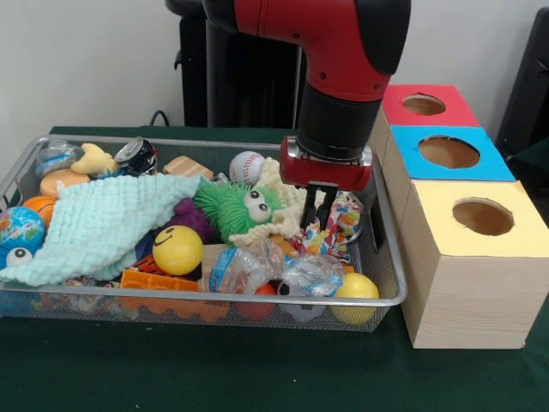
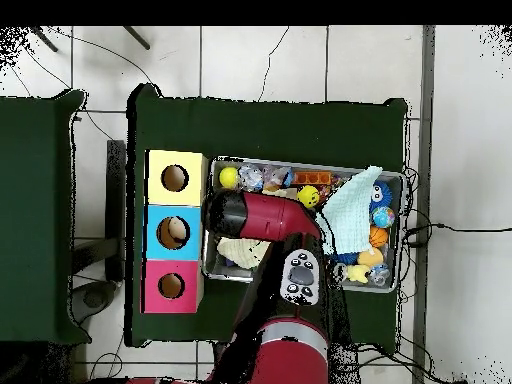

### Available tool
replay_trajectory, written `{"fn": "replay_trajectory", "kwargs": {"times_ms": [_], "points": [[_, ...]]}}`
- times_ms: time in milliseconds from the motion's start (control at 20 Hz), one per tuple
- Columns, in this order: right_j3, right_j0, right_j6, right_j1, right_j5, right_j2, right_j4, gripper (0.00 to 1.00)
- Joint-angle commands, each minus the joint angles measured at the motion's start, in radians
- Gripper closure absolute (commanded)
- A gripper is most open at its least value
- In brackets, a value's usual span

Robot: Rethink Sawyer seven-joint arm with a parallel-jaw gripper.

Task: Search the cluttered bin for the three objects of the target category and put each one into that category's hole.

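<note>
The cluttered bin [image 1: 390, 302], a wide, shallow tray of silver wire mesh with a rounded metal rim, sits on the dark green table [image 1: 214, 369], just beside a row of three pale wood-grain boxes. In the front view it is packed: a pale mint knitted cloth [image 1: 99, 225] drapes over its left half, with a yellow smiley ball [image 1: 177, 250], a green spiky toy with bulging eyes [image 1: 233, 209], a baseball [image 1: 247, 167], a plain yellow ball [image 1: 357, 287] and clear plastic-wrapped items [image 1: 257, 268] around it. The hole [image 1: 483, 216] is a round cut-out in the yellow top of the nearest box [image 1: 467, 296]; beyond it stand a blue-topped box [image 1: 446, 153] and a red-topped box [image 1: 426, 106], each with its own round hole. The end effector [image 1: 322, 209] hangs over the right part of the bin, its two dark fingers [image 1: 332, 207] drawn close together, tips down among a cream fabric item [image 1: 279, 184] and a colourful printed packet [image 1: 341, 225]. Whether they pinch anything cannot be told. In the overhead view the red arm [image 2: 262, 216] lies across the bin [image 2: 402, 180] and hides the end effector.
</note>
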Motion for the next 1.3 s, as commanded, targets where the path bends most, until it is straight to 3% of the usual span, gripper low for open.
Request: {"fn": "replay_trajectory", "kwargs": {"times_ms": [50,450,900,1300], "points": [[0.002,-0.021,0.22,0.035,-0.033,0.063,0.057,1.0],[0.033,-0.044,0.181,-0.004,-0.048,0.102,0.065,1.0],[0.198,-0.051,0.065,-0.307,0.042,0.141,0.034,1.0],[0.229,-0.069,0.043,-0.417,0.155,0.183,0.048,1.0]]}}
